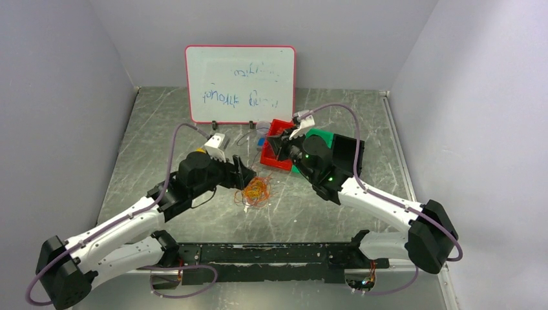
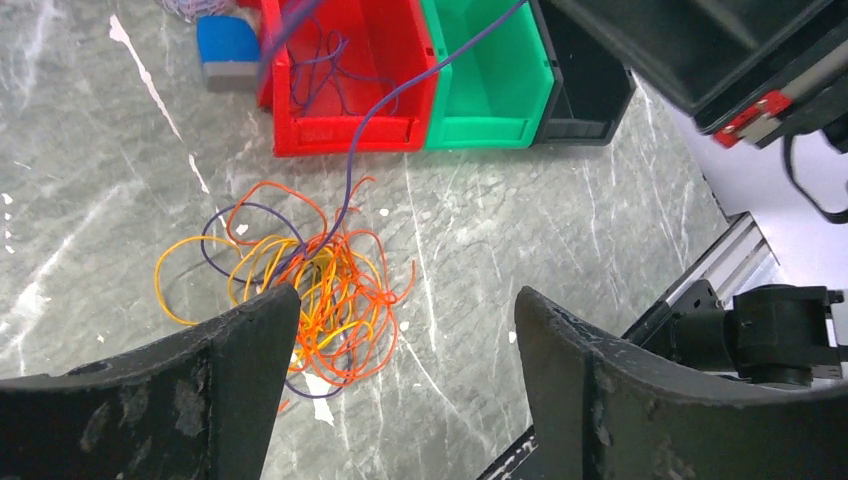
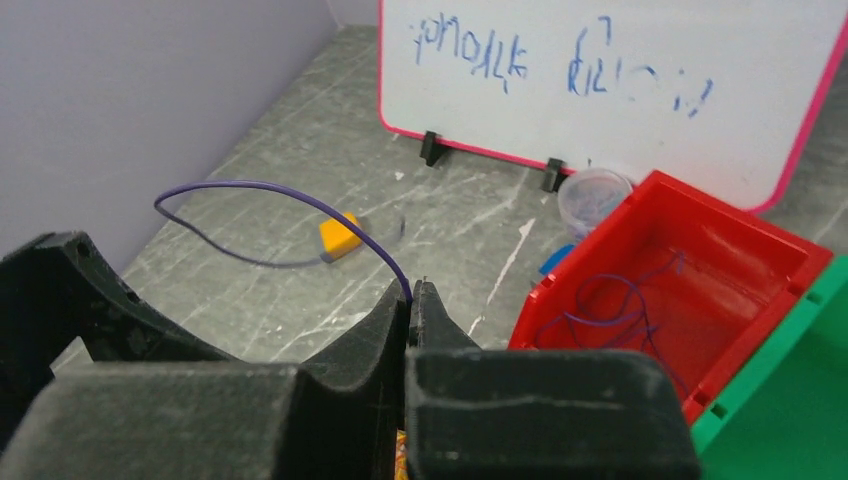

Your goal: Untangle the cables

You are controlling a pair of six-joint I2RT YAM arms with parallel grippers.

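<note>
Orange-yellow cables (image 2: 330,290) tangled; left pincer (image 2: 405,300) wide, right pincer (image 3: 410,292) pinching purple cable (image 3: 250,183)

Top wide; wrists close, sharing red bin (image 2: 345,135), cables (image 2: 310,290).

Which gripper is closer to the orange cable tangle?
Left. The left gripper is open beside the tangle; the right gripper, pinching a purple cable, is farther by the red bin.
</note>
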